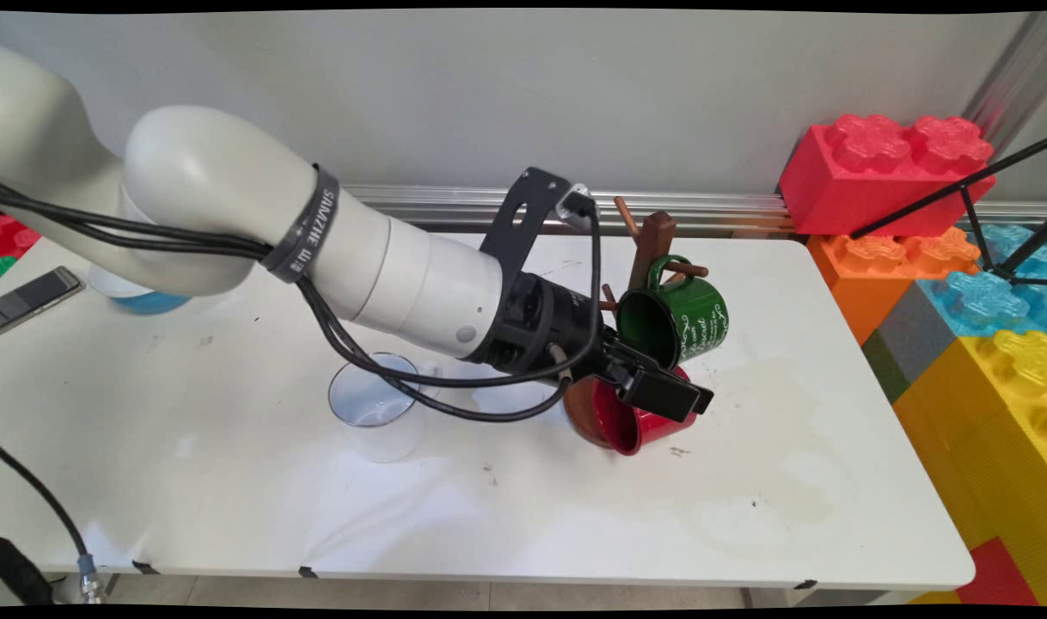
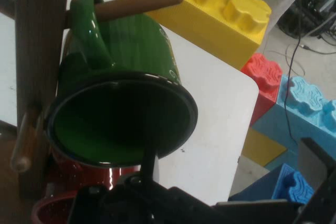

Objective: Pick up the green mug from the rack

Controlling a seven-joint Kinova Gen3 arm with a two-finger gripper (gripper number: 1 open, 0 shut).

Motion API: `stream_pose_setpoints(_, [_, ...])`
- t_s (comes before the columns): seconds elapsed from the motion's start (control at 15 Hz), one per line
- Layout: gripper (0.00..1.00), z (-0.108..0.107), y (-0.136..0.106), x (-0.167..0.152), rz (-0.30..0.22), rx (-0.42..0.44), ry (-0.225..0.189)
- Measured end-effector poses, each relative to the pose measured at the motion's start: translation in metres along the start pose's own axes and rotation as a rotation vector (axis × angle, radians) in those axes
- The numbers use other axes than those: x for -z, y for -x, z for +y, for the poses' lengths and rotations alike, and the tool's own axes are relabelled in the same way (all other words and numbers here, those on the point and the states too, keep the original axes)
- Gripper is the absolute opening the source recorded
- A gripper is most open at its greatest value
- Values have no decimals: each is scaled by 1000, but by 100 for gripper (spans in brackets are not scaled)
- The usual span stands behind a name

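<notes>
the end effector (image 1: 661,391) is seen low at the wooden mug tree (image 1: 652,245), closed on the rim of the red mug (image 1: 631,425). just above it, the green mug (image 1: 682,318) is hung by its handle on a peg. a clear cup (image 1: 377,408) is stood on the counter (image 1: 747,516), left of the tree.
</notes>
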Motion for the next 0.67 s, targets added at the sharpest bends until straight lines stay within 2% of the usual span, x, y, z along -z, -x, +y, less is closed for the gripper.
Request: stream_pose_setpoints(0.67, [100,-2,9,-10,54,60,-7])
